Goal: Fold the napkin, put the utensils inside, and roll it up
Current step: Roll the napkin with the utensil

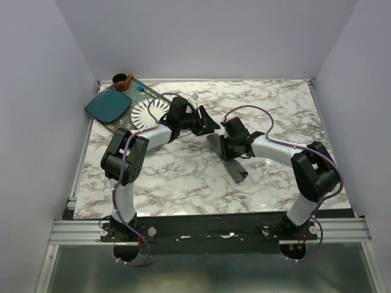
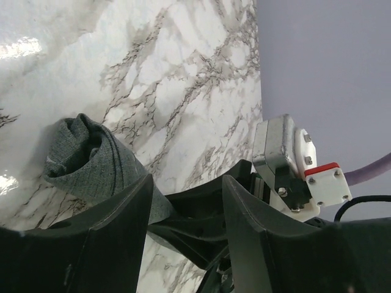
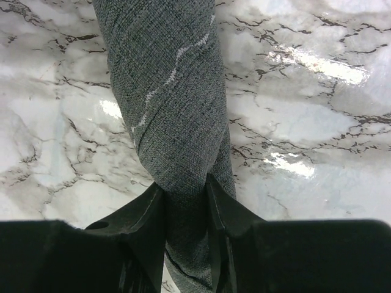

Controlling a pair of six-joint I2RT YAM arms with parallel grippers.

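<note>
Tabletop scene, seen from above and from both wrists. A dark grey woven cloth napkin (image 1: 236, 168) is lying rolled into a long narrow bundle near the middle of the white, grey-veined marble tabletop (image 1: 183, 183), running slantwise from the centre toward the near right.

The right gripper (image 1: 221, 145) is meeting the middle of this roll. In the right wrist view, the napkin (image 3: 171, 91) is stretching away from the right gripper (image 3: 183, 183) as a twisted tube with a pale stitched hem winding along it. The two black fingers (image 3: 153, 213) are pinching the cloth between them, one on each side.

The left gripper (image 1: 211, 127) is hovering just beyond the far end, close to the right gripper. In the left wrist view, the left gripper (image 2: 187, 183) is holding its fingers (image 2: 116, 226) apart, clamping nothing. The napkin (image 2: 91, 159) is showing its coiled end past the left-hand finger, resting on the marble. A silver and white block with a red tab (image 2: 293, 165) is standing to the right of the fingers. This block is belonging to the other arm.

At the far left corner, a teal square plate (image 1: 107, 107) is sitting beside a white ribbed round plate (image 1: 146, 115), and a small brown cup (image 1: 122, 80) is standing just behind them. Purple cables (image 1: 247, 110) are looping along both arms.
</note>
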